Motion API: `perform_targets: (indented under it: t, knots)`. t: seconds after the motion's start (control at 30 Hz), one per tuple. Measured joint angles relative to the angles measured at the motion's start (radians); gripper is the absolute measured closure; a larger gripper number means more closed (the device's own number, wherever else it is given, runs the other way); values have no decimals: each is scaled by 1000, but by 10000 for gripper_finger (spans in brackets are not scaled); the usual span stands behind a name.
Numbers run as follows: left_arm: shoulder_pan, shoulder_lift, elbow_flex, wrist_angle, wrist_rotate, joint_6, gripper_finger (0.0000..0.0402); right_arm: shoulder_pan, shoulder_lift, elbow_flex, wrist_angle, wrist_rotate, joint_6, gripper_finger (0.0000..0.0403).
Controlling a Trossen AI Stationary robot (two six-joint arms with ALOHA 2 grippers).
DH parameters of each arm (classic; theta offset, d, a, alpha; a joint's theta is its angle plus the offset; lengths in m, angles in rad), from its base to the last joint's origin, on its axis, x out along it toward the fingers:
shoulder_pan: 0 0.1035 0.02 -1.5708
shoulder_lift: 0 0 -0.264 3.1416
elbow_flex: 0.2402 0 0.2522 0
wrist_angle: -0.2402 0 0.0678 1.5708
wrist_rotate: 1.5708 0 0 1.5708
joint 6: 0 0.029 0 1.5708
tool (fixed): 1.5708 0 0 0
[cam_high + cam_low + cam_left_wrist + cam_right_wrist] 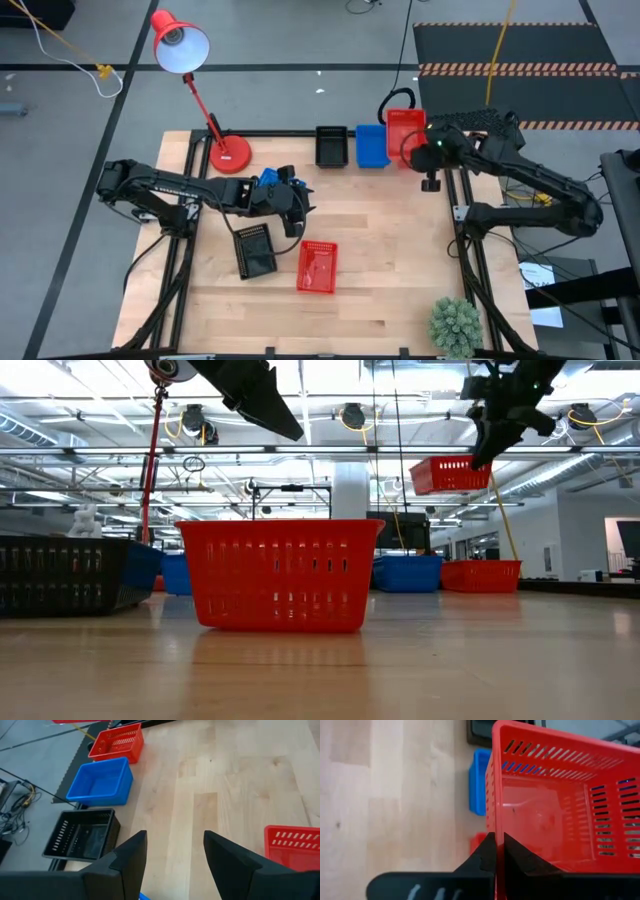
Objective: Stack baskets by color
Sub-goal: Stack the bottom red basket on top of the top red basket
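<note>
At the table's far right, my right gripper (pixel 496 851) is shut on a red basket (pixel 405 131) and holds it in the air (pixel 450 474). Under it another red basket (pixel 117 742) stands on the table. A blue basket (pixel 371 146) and a black basket (pixel 331 146) stand in a row beside that one. My left gripper (pixel 175 852) hangs open over the middle left of the table (pixel 298 205), with nothing between its fingers. Below the left arm a bit of blue (pixel 268 181) shows. A black basket (pixel 254 250) and a red basket (pixel 318 267) sit on their bottoms on the near part of the table. My right gripper pinches the rim of one wall (pixel 495 822) of the red basket, one finger outside and one inside. The fingers slant down from the table's right side. The basket is lifted clear, open side up, hanging a little tilted above the red basket on the table.
A red desk lamp stands with its round base (pixel 230 154) at the far left of the table. A green potted plant (pixel 455 325) sits at the near right corner. Bare wood (pixel 400 230) lies between the near baskets and the far row.
</note>
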Motion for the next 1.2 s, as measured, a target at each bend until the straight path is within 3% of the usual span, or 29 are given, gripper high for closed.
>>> perform_targets:
  t: [0.3, 0.83, 1.2]
  knots:
    - [0, 0, 0, 0, 2, 0, 204, -151, 0, -37, 17, -155, -142, 401]
    - [0, 0, 0, 0, 2, -2, 204, -336, 5, -186, 140, -155, -237, 400]
    - [-1, 0, 0, -1, 2, 0, 204, -395, 135, -187, 145, -156, -262, 400]
